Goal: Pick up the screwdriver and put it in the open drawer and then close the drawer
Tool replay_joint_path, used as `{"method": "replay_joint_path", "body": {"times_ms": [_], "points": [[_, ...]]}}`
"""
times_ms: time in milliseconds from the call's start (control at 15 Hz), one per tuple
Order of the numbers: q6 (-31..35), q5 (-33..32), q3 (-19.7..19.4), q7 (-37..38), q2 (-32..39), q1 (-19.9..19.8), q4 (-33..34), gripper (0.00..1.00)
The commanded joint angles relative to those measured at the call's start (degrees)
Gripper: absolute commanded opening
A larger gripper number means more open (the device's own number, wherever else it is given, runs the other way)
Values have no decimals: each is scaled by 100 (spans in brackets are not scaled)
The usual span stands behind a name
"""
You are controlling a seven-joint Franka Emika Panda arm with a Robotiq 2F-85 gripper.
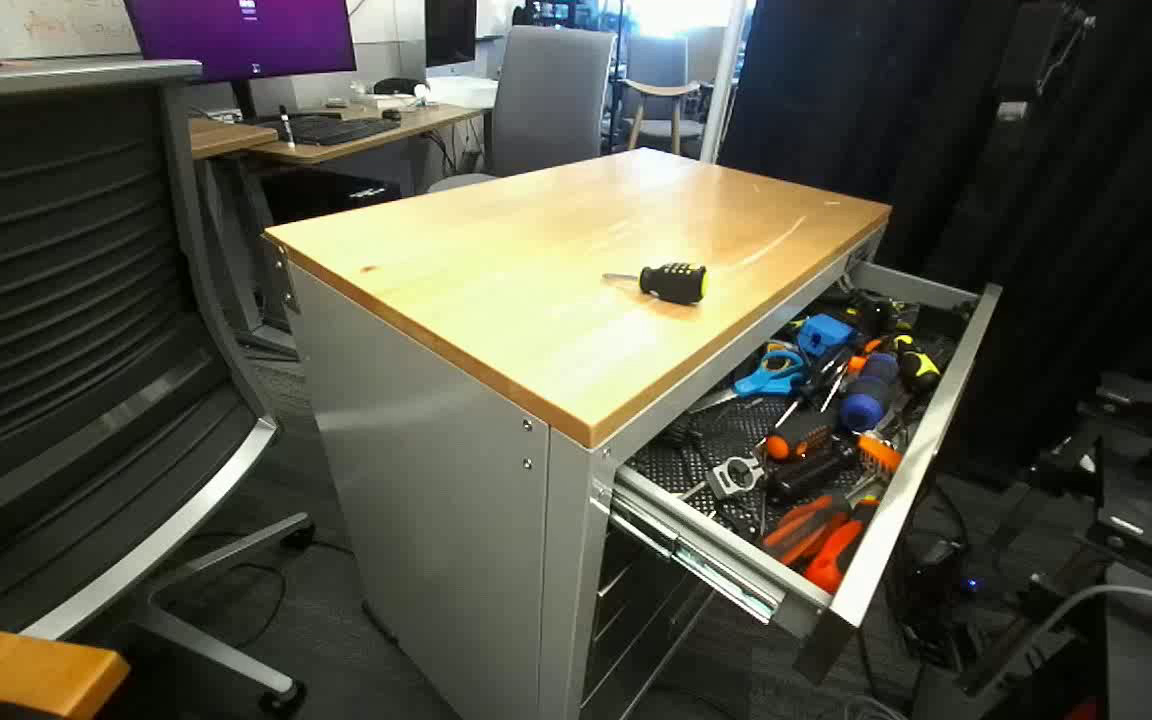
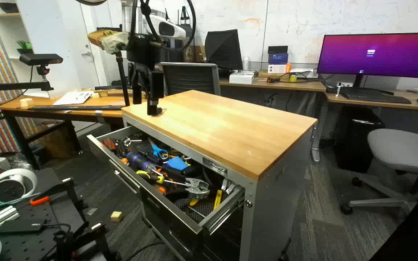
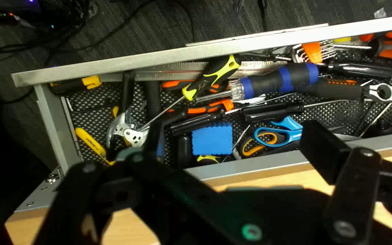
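Nothing picked up yet

The gripper [image 3: 231,136] is held in the air, fingers [image 3: 325,151] spread wide, nothing caught between. The screwdriver [image 1: 661,282] seems to be off to one side of it, laid on the wooden top [image 1: 476,260], its handle [image 1: 676,284] turned to the open drawer [image 1: 918,450], its tip [image 1: 608,276] away. Tools [image 1: 869,395] are packed in there; a chair [image 2: 192,79] and desk [image 2: 299,87] are seen beyond

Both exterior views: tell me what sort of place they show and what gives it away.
Most likely a robotics lab or workshop-style office. A robot arm, an open drawer crowded with tools, and a whiteboard with scribbled writing suggest it.
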Motion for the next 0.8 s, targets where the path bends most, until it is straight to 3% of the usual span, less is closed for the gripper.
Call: {"method": "replay_joint_path", "body": {"times_ms": [0,333,733], "points": [[-7,14,41,-12,1,-43,23,100],[-7,14,41,-12,-1,-43,67,100],[-175,-183,889,118,1701,652,1075,100]]}}
